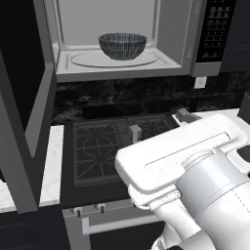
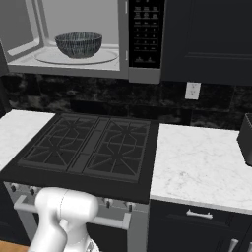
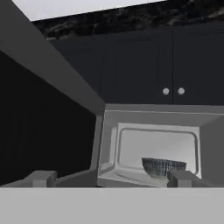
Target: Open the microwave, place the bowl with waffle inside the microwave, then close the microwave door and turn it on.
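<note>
Nearest to me the robot's white arm (image 1: 195, 161) folds low in front of the stove (image 2: 93, 147), its hand drawn back from the appliance above. The gripper (image 3: 111, 178) shows in the hand view as two grey finger tips (image 3: 41, 178) standing well apart with nothing between them, so the pincer is spread and empty; one tip frames the door on the left, the other sits in front of the bowl. Beyond the arm lies the dark gas cooktop with its grates, flanked by white marble counter (image 2: 202, 167) on the right, where a dark object (image 2: 246, 138) stands at the far edge. Behind that runs a black stone backsplash with a white outlet (image 2: 192, 90). Higher and farther, the microwave (image 1: 127, 73) hangs open: the microwave door (image 1: 29, 122) swings wide out to the left, which leaves the cavity clear for reaching in. The bowl (image 1: 122, 46) rests upright on the round glass turntable (image 1: 88, 59), roughly centred, so placing looks done; I cannot see the waffle over the rim. The black keypad strip (image 2: 146, 32) sits to the right of the cavity. By my reading, the hand faces the opening from a distance because the next job is to get behind that door and push it shut, then press the keypad
</note>
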